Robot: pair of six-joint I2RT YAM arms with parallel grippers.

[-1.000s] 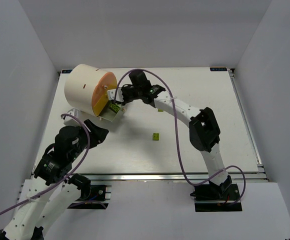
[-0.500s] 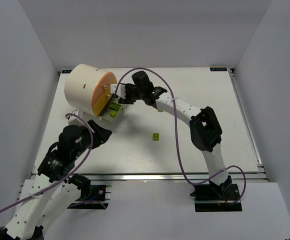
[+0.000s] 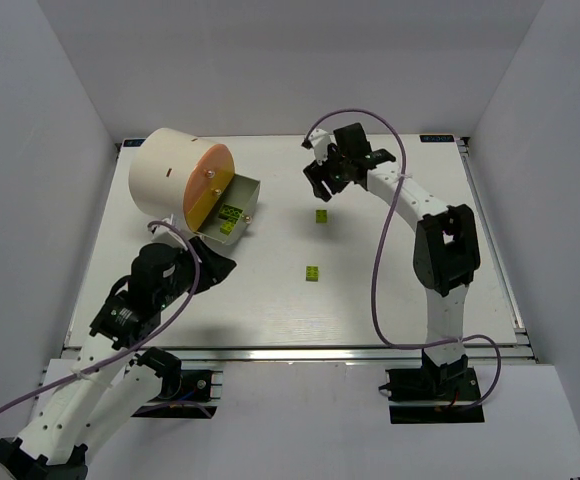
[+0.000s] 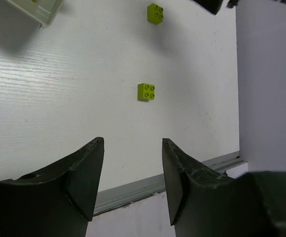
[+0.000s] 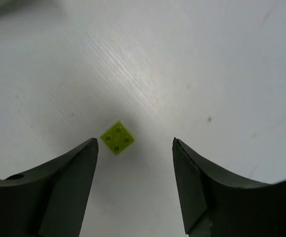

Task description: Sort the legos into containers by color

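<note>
Small yellow-green four-stud lego [image 5: 117, 138] on table [image 5: 217, 54]; left gripper [image 4: 132, 144], right gripper [image 5: 134, 144] both agape.

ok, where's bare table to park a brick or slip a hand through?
Bare: table right of the right arm; also the strip between the nearer brick and front rail. Crowded: around the open tray, left gripper close by.

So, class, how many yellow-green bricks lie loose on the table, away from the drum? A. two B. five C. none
A: the top view shows a far brick mid-table and a near brick closer to the front edge, both well apart from the drum.
</note>
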